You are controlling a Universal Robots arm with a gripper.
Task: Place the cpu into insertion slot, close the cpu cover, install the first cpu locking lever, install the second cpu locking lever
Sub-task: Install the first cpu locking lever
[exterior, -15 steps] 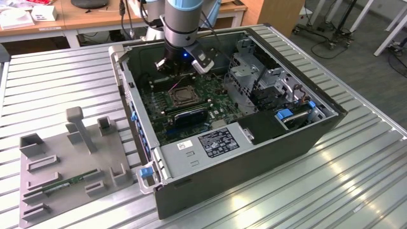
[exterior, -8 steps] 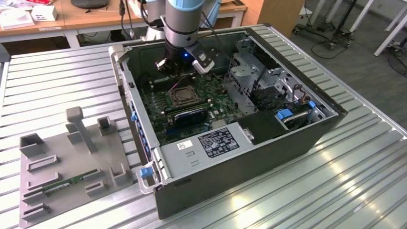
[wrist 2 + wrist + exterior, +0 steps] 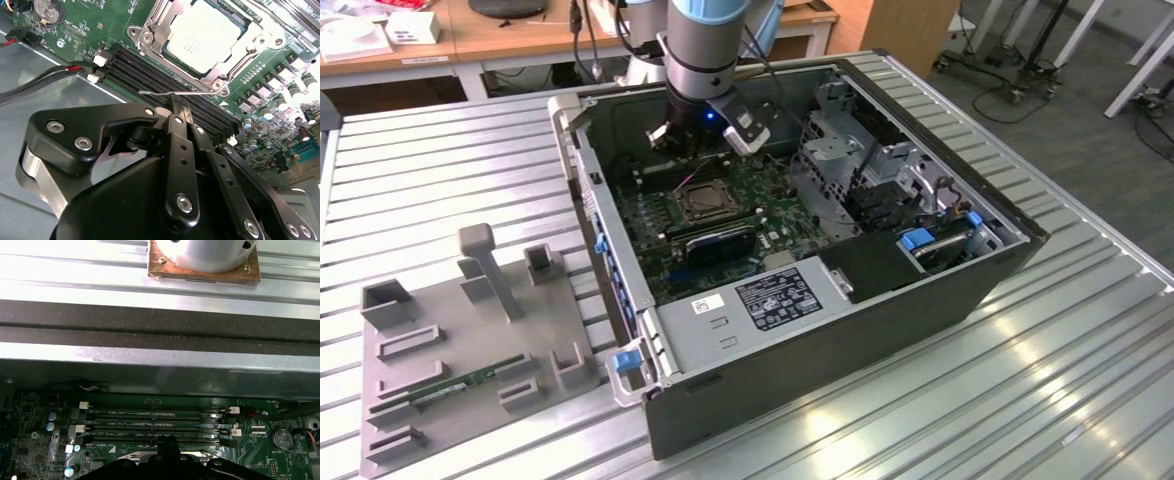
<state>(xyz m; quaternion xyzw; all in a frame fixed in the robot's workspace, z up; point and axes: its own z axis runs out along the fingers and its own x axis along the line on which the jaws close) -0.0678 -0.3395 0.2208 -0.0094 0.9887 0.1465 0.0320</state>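
1. I am the gripper (image 3: 179,102). My two fingers are squeezed tight together.
2. In the second wrist view my tips touch a thin wire locking lever (image 3: 150,92). The wire is not pinched between them.
3. The cpu (image 3: 205,35) lies flat inside the insertion slot (image 3: 698,205).
4. The cpu cover (image 3: 156,26) is folded down around the cpu, and the chip's dull top shows through its window.
5. In the exterior view I hang inside the open computer case (image 3: 854,330), and the insertion slot is at 6 o'clock from me, quite near.
6. Long black memory slots (image 3: 155,422) run just beside my tips, between me and the case wall.
7. In the exterior view a grey tray (image 3: 400,420) sits at 8 o'clock from the case, with a green memory stick (image 3: 467,383) on it.
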